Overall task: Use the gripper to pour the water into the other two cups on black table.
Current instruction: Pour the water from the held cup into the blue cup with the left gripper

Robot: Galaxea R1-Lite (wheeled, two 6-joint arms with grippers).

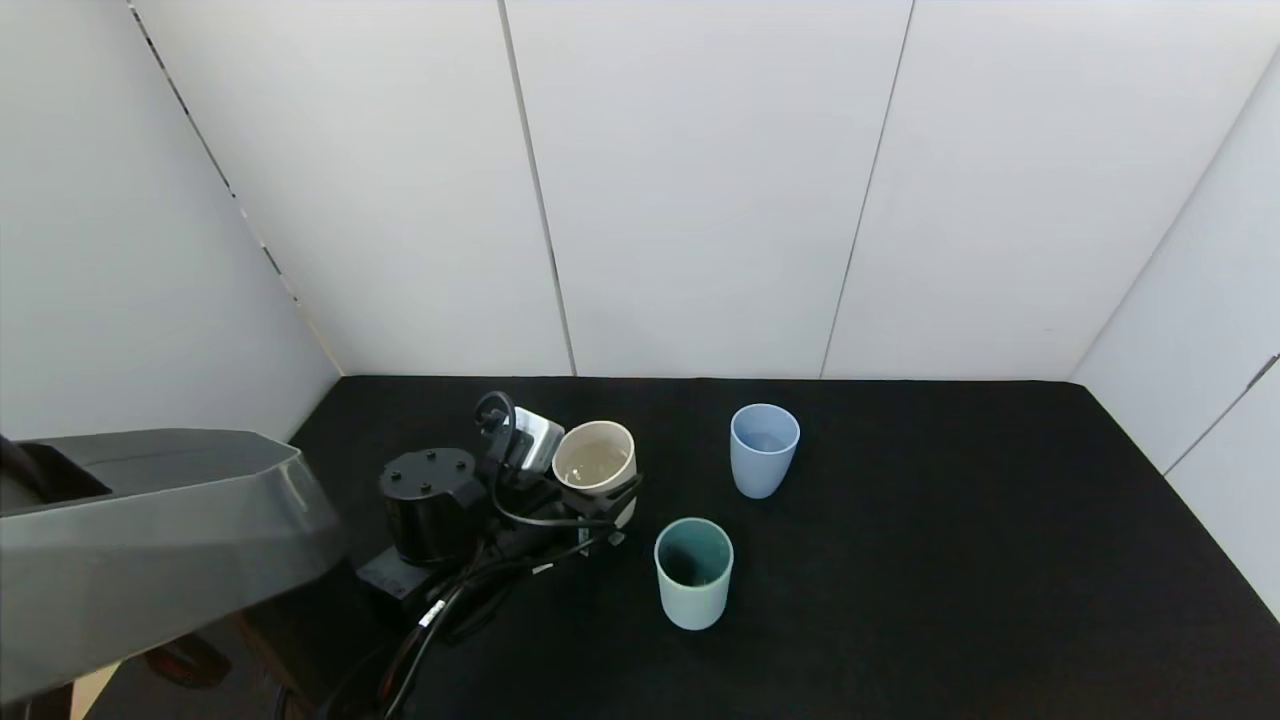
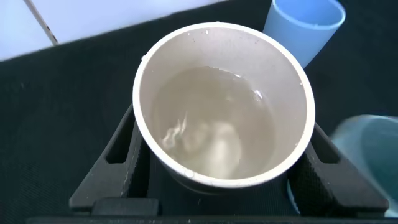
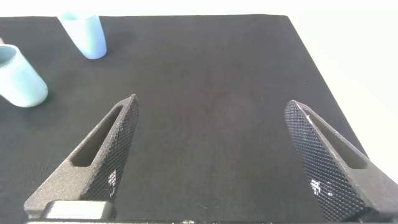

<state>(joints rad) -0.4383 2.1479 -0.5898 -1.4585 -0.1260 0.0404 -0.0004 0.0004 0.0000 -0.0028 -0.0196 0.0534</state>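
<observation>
My left gripper (image 1: 600, 488) is shut on a beige cream tumbler (image 1: 595, 458) and holds it upright at the left of the black table (image 1: 950, 560). In the left wrist view the gripper (image 2: 221, 155) has a finger on each side of the tumbler (image 2: 155, 68), which holds clear water (image 2: 211, 124). The periwinkle blue cup (image 1: 764, 450) stands to its right and farther back. The pale teal cup (image 1: 693, 572) stands nearer the front. Both also show in the left wrist view, blue (image 2: 305, 28) and teal (image 2: 370, 155). My right gripper (image 3: 211, 106) is open and empty above bare table.
White wall panels close the table at the back and both sides. A grey part of the robot's body (image 1: 150, 540) fills the lower left of the head view. The right wrist view shows the blue cup (image 3: 84, 34) and teal cup (image 3: 18, 78) far off.
</observation>
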